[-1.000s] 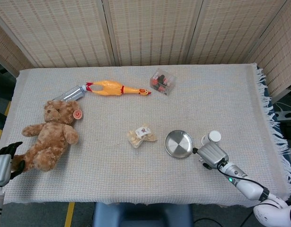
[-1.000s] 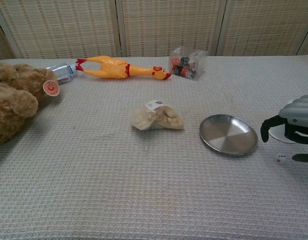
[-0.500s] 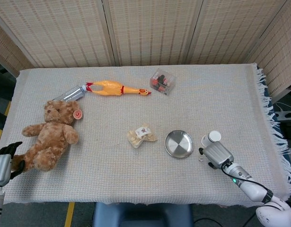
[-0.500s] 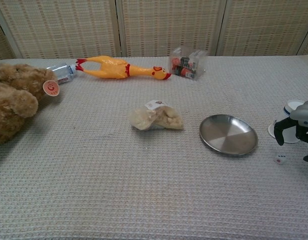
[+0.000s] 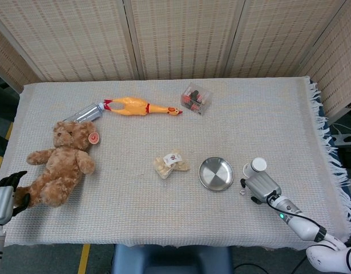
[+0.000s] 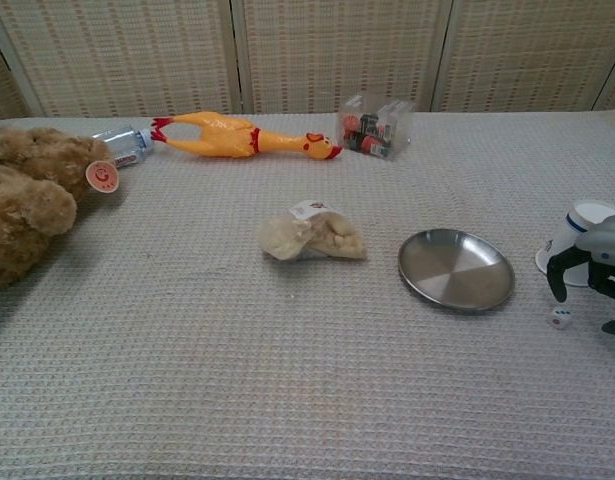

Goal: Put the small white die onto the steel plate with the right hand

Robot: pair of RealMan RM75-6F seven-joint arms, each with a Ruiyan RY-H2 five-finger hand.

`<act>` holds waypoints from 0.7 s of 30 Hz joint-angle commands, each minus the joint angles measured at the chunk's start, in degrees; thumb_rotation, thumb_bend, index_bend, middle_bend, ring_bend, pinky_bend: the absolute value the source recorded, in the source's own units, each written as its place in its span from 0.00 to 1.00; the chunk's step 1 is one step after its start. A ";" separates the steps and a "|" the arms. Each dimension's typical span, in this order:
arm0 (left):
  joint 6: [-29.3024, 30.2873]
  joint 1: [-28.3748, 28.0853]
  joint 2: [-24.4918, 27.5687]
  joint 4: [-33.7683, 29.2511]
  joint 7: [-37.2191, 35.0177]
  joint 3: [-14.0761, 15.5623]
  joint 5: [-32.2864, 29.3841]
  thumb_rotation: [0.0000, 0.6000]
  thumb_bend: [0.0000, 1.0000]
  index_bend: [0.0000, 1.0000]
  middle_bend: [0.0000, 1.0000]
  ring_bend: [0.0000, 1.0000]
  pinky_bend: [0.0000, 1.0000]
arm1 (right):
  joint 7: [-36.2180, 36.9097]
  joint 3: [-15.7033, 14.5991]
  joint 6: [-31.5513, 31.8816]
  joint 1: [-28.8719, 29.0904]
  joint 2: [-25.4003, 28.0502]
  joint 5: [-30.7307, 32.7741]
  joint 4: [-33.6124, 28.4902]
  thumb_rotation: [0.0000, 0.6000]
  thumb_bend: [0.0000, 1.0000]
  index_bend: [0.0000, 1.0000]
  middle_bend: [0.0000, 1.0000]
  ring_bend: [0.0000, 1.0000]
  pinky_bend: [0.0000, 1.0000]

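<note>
A table (image 5: 266,108) covered in a pale woven cloth fills most of the head view, with ribbed beige screen panels (image 5: 181,34) behind it along the top of the frame.

At the left of the frame a brown teddy bear (image 5: 60,162) lies on its back. The robot's left hand (image 5: 7,191) sits at the lower left edge, just beside the bear's foot, holding nothing; its grey body and dark fingers show, and the fingers are spread.

The right arm (image 5: 298,220) comes in from the lower right corner. The right hand (image 5: 258,185) hangs low over the cloth at the lower right of centre, dark fingers (image 6: 557,275) curved downward and apart, holding nothing.

In the upper left, a yellow rubber chicken (image 5: 141,107) lies flat, with a clear plastic bottle just beside its tail. Right of the chicken's head sits a clear plastic box (image 5: 196,99) with dark and red contents.

The round steel plate (image 5: 216,173) rests a little below and right of centre. To its left lies a small clear bag of pale lumps (image 5: 170,164).

A white cup (image 6: 575,240) stands upright at the right edge of the chest view, just behind the right hand.

The small white die (image 6: 560,316) sits on the cloth at the lower right, just beneath the right hand's fingertips and apart from the plate's right rim.
</note>
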 commanded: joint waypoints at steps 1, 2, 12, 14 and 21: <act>0.09 0.03 0.01 -0.02 -0.05 0.00 0.06 1.00 0.41 0.18 0.22 0.25 0.40 | 0.85 -0.16 -0.10 0.08 -0.37 -0.53 0.25 1.00 0.17 0.40 0.84 0.83 1.00; 0.13 0.05 0.04 -0.08 -0.06 0.03 0.09 1.00 0.41 0.18 0.22 0.25 0.40 | 1.39 -0.24 -0.08 0.10 -0.59 -0.93 0.50 1.00 0.17 0.40 0.84 0.83 1.00; 0.13 0.09 0.15 -0.23 -0.16 0.05 0.08 1.00 0.40 0.19 0.22 0.25 0.40 | 4.55 -0.44 0.71 0.07 -2.07 -2.91 2.67 1.00 0.17 0.42 0.84 0.84 1.00; 0.15 0.10 0.20 -0.28 -0.19 0.03 0.06 1.00 0.40 0.19 0.22 0.25 0.40 | 4.94 -0.48 0.81 0.05 -2.24 -3.12 3.04 1.00 0.17 0.43 0.84 0.84 1.00; 0.11 0.06 0.24 -0.38 -0.14 0.02 0.05 1.00 0.40 0.19 0.22 0.25 0.40 | 6.13 -0.57 1.12 -0.03 -2.70 -3.65 3.84 1.00 0.17 0.43 0.84 0.84 1.00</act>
